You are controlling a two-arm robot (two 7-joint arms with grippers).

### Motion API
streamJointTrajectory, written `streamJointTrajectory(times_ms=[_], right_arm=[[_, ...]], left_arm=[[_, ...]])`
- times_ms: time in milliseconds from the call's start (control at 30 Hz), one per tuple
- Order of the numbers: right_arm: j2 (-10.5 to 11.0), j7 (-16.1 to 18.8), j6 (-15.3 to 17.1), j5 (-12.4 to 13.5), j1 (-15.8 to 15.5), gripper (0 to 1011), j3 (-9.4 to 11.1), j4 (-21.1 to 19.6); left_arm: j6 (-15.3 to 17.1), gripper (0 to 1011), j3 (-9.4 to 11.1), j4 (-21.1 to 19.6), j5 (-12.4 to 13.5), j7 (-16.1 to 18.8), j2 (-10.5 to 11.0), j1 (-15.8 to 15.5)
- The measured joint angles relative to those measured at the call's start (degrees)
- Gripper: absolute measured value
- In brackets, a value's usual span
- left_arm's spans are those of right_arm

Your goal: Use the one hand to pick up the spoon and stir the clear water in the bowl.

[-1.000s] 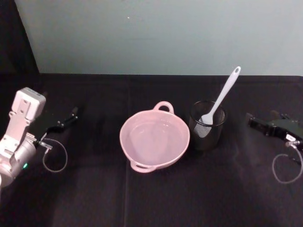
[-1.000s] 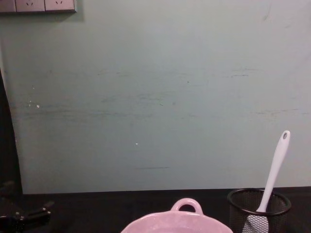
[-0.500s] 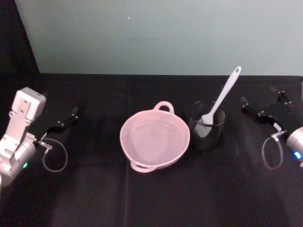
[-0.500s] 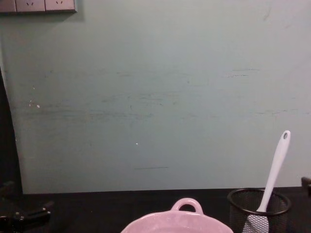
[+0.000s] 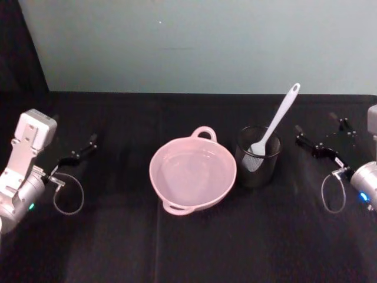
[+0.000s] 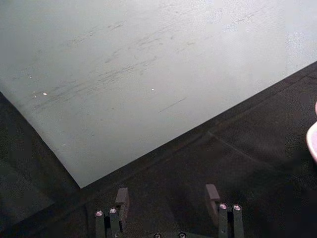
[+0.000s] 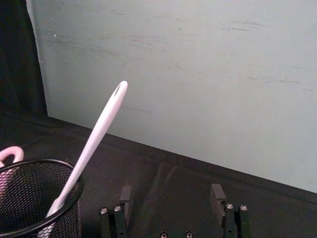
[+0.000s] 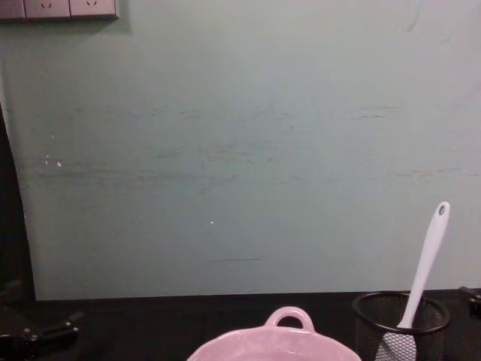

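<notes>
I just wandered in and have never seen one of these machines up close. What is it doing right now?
Nothing is being held. The spoon stands head down in a black mesh cup, leaning up and away, right beside the pink bowl that holds a little water. The right end effector is open beside the cup, apart from the spoon. The left end effector is also open, parked at the far left of the black table.

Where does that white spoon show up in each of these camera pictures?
Head view: spoon leaning in the black mesh cup, right of the pink bowl.
Chest view: lower right, in the cup.
Right wrist view: left side, in the cup.
Left wrist view: not there.
Shared landmark: the cup.
</notes>
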Motion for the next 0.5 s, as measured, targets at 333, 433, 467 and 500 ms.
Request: streamJointTrajectory(times_ms=[333, 433, 467, 500], right_arm=[[0.2, 0.0, 0.2, 0.1, -0.1, 1003, 0.0, -0.4], [0.2, 0.0, 0.3, 0.1, -0.1, 1002, 0.0, -0.5], [0.2, 0.0, 0.3, 0.1, -0.2, 1003, 0.0, -0.5], [0.2, 0.0, 0.3, 0.1, -0.2, 1002, 0.0, -0.5]], left_arm=[[0.0, 1011, 0.0, 0.0, 0.0, 0.0, 0.0, 0.0], [0.0, 1011, 0.0, 0.0, 0.0, 0.0, 0.0, 0.0], [0.0, 1011, 0.0, 0.0, 0.0, 0.0, 0.0, 0.0], [0.0, 1011, 0.0, 0.0, 0.0, 0.0, 0.0, 0.0]])
